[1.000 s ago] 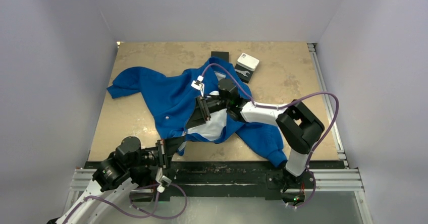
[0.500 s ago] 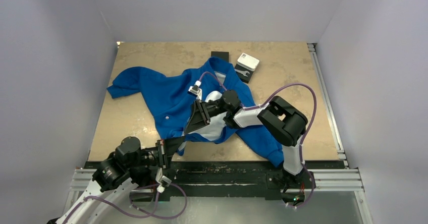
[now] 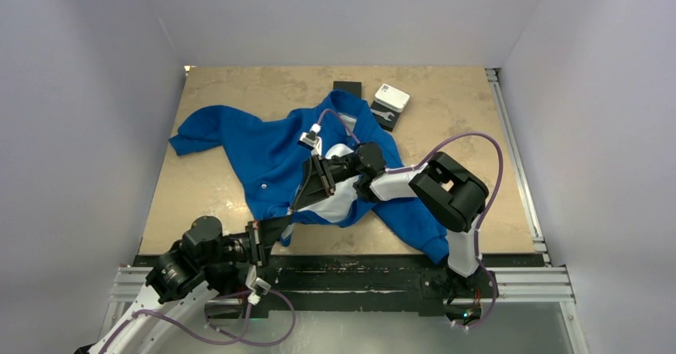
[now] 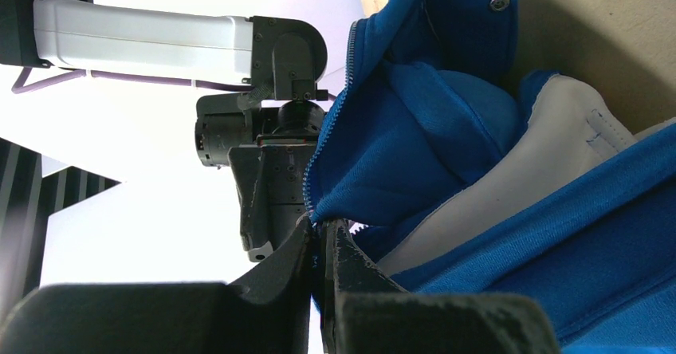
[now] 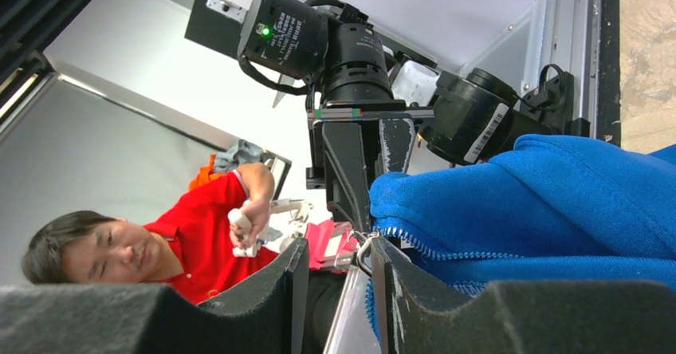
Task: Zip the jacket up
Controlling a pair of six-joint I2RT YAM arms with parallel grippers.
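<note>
The blue jacket (image 3: 263,151) lies spread across the middle of the table, its white lining (image 3: 339,198) showing where the front is open. My left gripper (image 3: 279,226) is shut on the jacket's bottom edge beside the zipper teeth (image 4: 328,123), the cloth pinched between its fingertips (image 4: 323,230). My right gripper (image 3: 307,194) reaches in from the right, just above the left one. In the right wrist view its jaws (image 5: 339,250) stand apart, with the metal zipper pull (image 5: 361,246) between them, touching the right finger (image 5: 391,282). The blue hem (image 5: 542,194) lies behind that finger.
A white box (image 3: 391,97) on a dark device, a small wrench (image 3: 383,116) and a black square (image 3: 347,88) sit at the table's far edge behind the jacket. An aluminium rail (image 3: 516,171) runs along the right side. A person in a red shirt (image 5: 199,234) is in the background.
My right gripper has risen a little at the jacket front, its elbow folding in, and its jaws have narrowed around the zipper pull. The left gripper has held still.
</note>
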